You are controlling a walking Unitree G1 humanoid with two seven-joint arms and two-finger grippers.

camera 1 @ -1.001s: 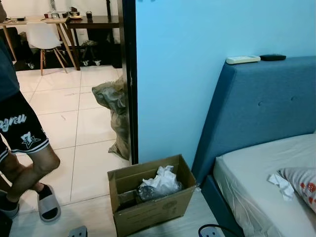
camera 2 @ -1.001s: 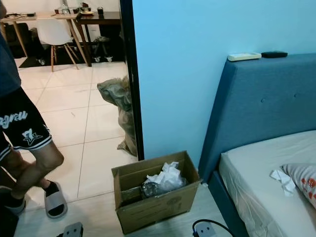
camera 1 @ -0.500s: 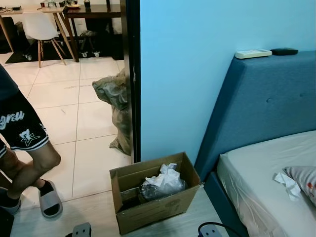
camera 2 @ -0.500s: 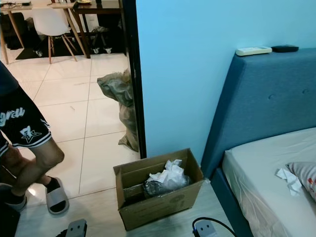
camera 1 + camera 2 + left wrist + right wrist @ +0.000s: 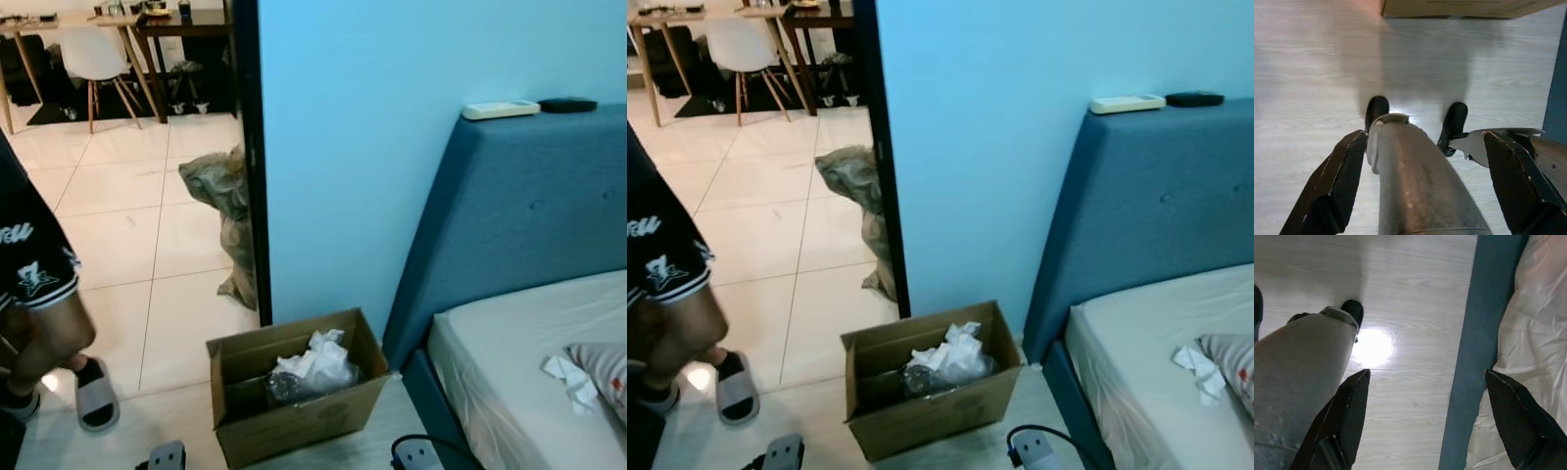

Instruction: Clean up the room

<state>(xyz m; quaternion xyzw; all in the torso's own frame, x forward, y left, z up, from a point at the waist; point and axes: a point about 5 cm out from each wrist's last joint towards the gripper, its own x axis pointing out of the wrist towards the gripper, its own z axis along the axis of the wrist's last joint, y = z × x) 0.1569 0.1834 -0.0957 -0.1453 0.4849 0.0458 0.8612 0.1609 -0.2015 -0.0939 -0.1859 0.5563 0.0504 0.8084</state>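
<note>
- Since a second ago the person [image 5: 34,294] has shifted further toward the left edge, while the cardboard box [image 5: 294,401] stays put
- Crumpled white paper [image 5: 313,360] fills that box, on the floor just beside the blue bed frame [image 5: 509,225]
- Left gripper [image 5: 1422,181] hangs idle, fingers spread wide over pale floor
- Right gripper [image 5: 1425,421] hangs released beside the bed
- More crumpled tissue [image 5: 568,377] lies on the mattress
</note>
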